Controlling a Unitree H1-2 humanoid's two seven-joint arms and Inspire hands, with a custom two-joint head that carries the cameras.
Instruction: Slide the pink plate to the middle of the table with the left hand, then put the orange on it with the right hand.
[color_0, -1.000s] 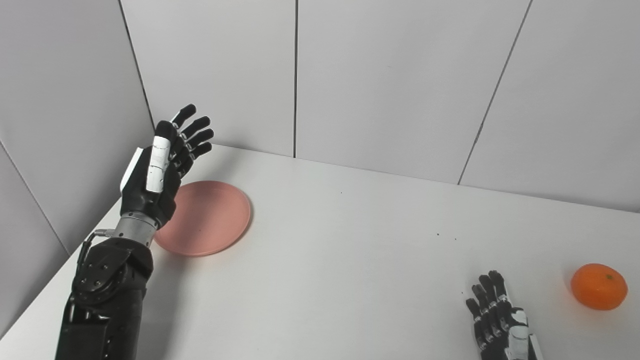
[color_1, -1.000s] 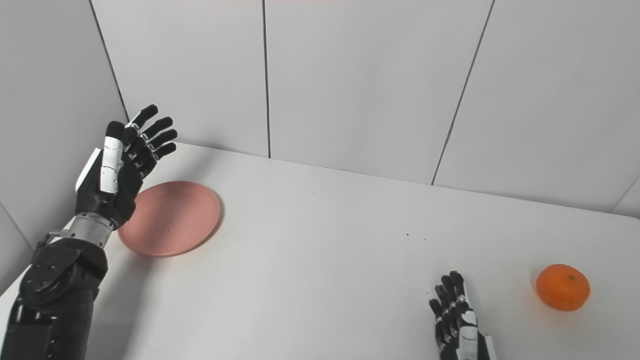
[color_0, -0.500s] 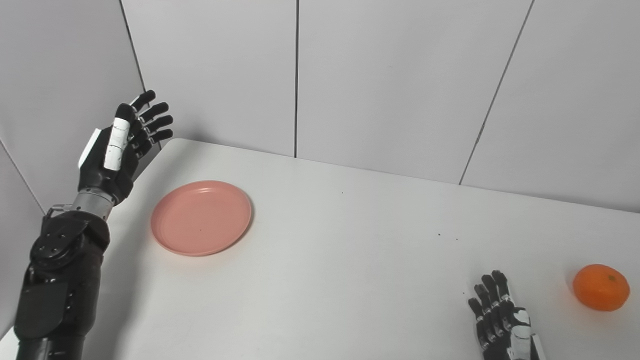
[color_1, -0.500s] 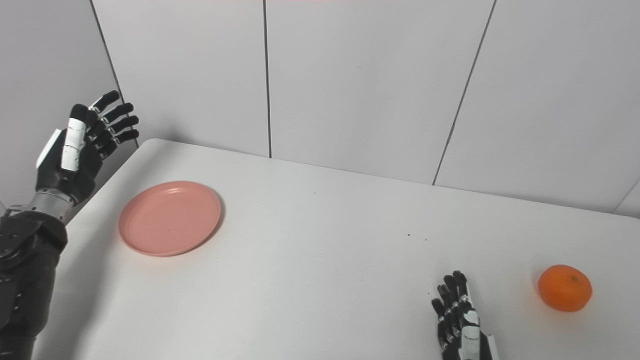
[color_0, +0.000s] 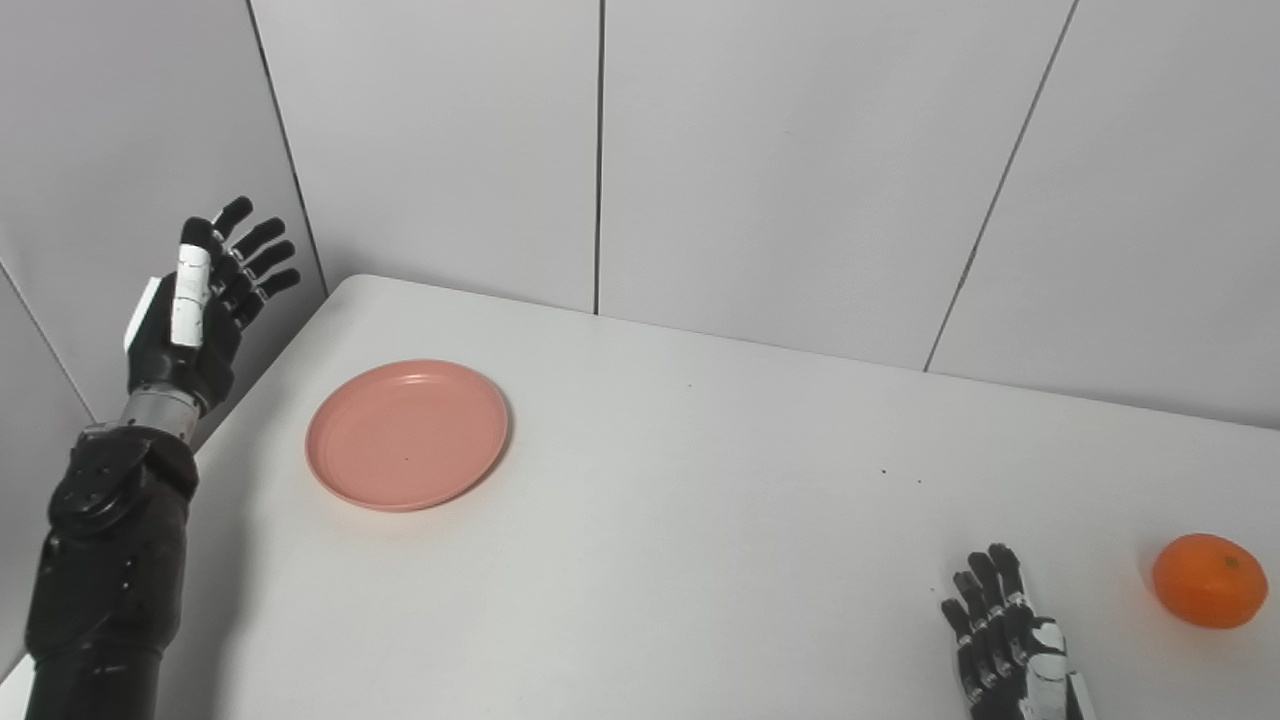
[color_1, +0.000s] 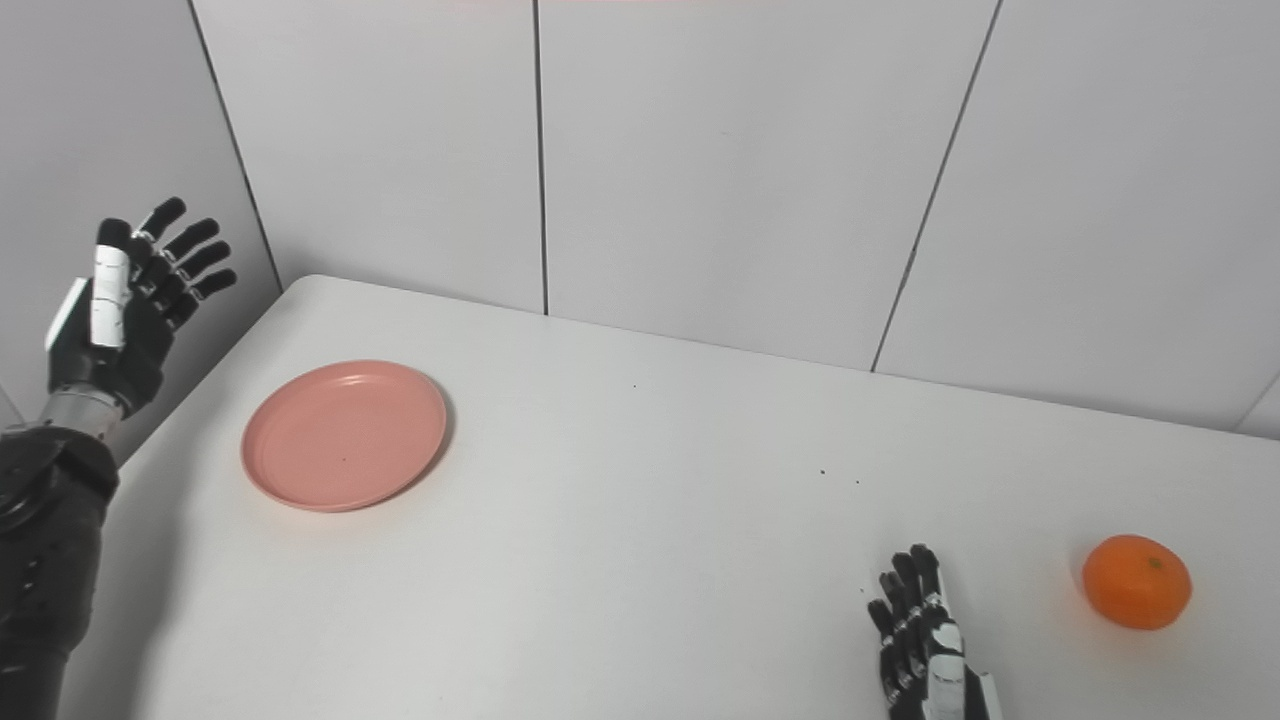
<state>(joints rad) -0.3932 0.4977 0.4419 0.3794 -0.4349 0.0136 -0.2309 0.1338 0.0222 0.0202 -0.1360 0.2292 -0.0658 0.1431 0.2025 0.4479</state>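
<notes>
The pink plate (color_0: 408, 434) lies flat on the white table (color_0: 700, 520), in its left part near the left edge. My left hand (color_0: 195, 305) is raised beyond the table's left edge, left of the plate and apart from it, open with fingers spread and empty. The orange (color_0: 1209, 581) sits on the table at the far right. My right hand (color_0: 1005, 645) rests low at the front right, fingers apart, holding nothing, a short way left of the orange.
Grey wall panels (color_0: 780, 170) close off the back and the left side of the table. The left wall stands just behind my raised left hand. A few small dark specks (color_0: 885, 471) mark the tabletop.
My left hand has swung leftward from over the plate's left rim to beyond the table's left edge. The plate, the orange and my right hand stay where they were.
</notes>
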